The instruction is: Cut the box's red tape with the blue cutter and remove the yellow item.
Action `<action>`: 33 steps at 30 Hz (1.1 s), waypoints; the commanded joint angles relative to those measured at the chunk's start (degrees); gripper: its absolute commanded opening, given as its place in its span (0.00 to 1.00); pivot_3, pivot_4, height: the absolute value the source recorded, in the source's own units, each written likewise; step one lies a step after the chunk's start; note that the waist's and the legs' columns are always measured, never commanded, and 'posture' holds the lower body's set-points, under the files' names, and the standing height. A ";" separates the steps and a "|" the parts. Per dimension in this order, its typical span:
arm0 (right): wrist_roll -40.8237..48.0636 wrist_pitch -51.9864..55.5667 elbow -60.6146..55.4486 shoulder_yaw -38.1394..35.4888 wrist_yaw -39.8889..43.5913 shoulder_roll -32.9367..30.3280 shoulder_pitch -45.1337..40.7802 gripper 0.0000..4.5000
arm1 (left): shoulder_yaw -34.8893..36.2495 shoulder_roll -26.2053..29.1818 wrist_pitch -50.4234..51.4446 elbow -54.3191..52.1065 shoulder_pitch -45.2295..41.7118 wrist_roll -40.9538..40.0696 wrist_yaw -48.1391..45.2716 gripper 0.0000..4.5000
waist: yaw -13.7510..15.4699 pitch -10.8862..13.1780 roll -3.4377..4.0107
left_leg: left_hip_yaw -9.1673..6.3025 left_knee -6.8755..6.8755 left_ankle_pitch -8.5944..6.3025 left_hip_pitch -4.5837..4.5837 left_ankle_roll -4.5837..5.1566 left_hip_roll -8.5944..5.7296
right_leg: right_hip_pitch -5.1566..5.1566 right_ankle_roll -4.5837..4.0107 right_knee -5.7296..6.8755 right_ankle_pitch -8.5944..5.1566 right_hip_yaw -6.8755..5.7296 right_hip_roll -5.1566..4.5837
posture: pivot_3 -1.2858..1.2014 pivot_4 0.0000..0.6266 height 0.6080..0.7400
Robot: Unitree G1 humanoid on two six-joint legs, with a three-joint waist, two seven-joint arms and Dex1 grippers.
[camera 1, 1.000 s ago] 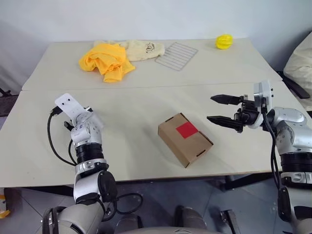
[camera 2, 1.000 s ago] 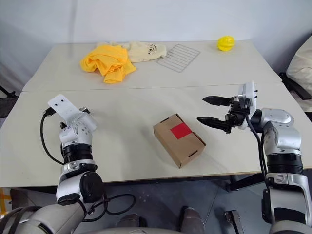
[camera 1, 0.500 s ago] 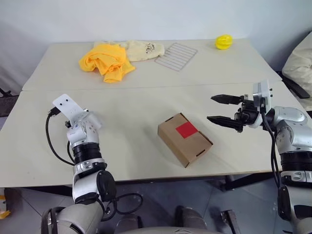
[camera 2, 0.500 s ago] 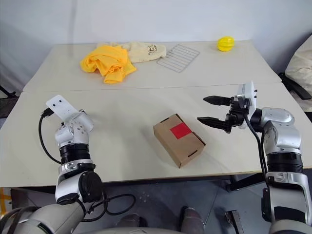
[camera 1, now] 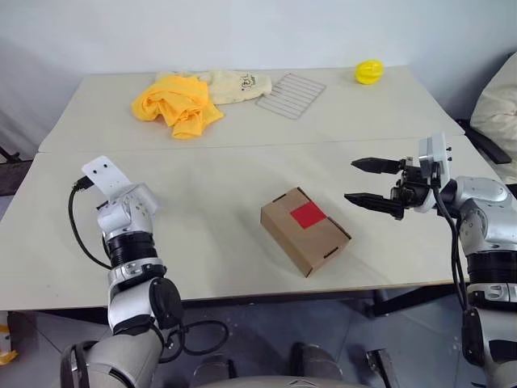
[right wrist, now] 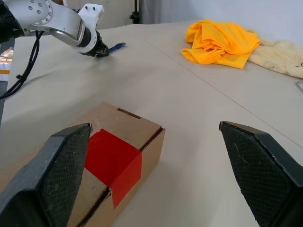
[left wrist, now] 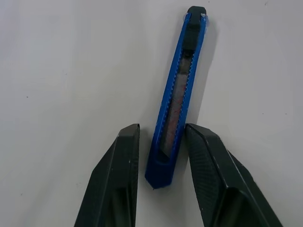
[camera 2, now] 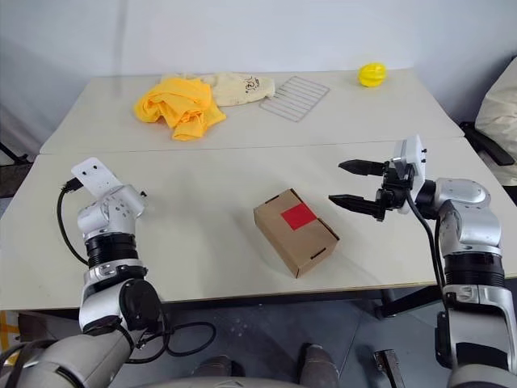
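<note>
While the left gripper (left wrist: 161, 156) straddles the blue cutter (left wrist: 176, 99) on the table (left wrist: 61, 71), its fingers stand parted with a gap each side (not yet gripping); the cutter's near end lies between them, its long axis running away along them, dark cap outermost; the right gripper (camera 1: 363, 182) gapes wide beside the box (camera 1: 305, 230).

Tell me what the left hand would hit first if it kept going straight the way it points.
Probably the blue cutter: its near end already lies between the left hand's fingers on the table.
</note>
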 commanded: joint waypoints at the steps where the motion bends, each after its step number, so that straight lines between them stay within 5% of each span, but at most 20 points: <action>1: 0.33 -0.72 -1.01 -1.38 -0.09 -1.42 -1.05 1.00 | 1.55 0.12 2.79 1.67 1.42 -0.57 0.27 0.27 | -0.06 0.00 0.00 | 0.01 0.00 0.00 0.01 0.00 0.00 | 0.00 0.00 0.00 0.00 0.01 0.00 | 0.52 0.24 1.00; 5: 0.32 -0.64 -1.21 -1.43 -0.28 -1.50 -0.94 1.00 | 1.47 0.96 4.14 0.03 2.28 -0.37 -0.30 0.06 | -0.22 -0.01 0.02 | 0.07 -0.06 0.00 0.08 0.00 0.00 | 0.00 0.00 -0.01 0.00 0.06 0.00 | 0.52 0.24 1.00; 10: 0.53 -0.29 -1.90 -1.65 -0.71 -1.87 -0.65 1.00 | 1.01 3.37 9.85 -3.73 3.77 -0.30 -3.40 0.06 | -0.39 -0.01 0.02 | 0.15 -0.13 0.00 0.15 -0.01 0.00 | 0.00 0.00 -0.01 0.00 0.12 0.00 | 0.52 0.24 1.00; 23: 0.82 -0.07 -3.22 -1.93 -1.70 -2.46 1.03 1.00 | -14.09 12.74 24.51 -10.90 8.16 3.41 -21.31 0.06 | -1.38 0.00 0.01 | 0.16 -0.26 0.01 0.17 -0.02 0.00 | -0.03 0.00 -0.05 0.00 0.11 0.00 | 0.52 0.24 1.00; 30: 0.70 -0.24 -3.15 -1.76 -2.26 -2.25 0.85 1.00 | -17.18 12.75 28.11 -12.20 7.63 6.59 -24.52 0.45 | -0.46 0.00 0.01 | 0.16 -0.23 0.01 0.16 -0.02 0.00 | -0.02 0.00 -0.05 0.00 0.12 0.00 | 0.52 0.24 1.00; 33: 0.70 -0.08 -3.28 -1.83 -2.38 -2.47 0.97 1.00 | -15.93 12.64 27.04 -13.33 7.82 7.37 -25.42 0.45 | -0.01 0.00 0.01 | 0.15 -0.21 0.01 0.15 -0.02 0.00 | -0.02 0.00 -0.04 0.00 0.12 0.00 | 0.52 0.24 1.00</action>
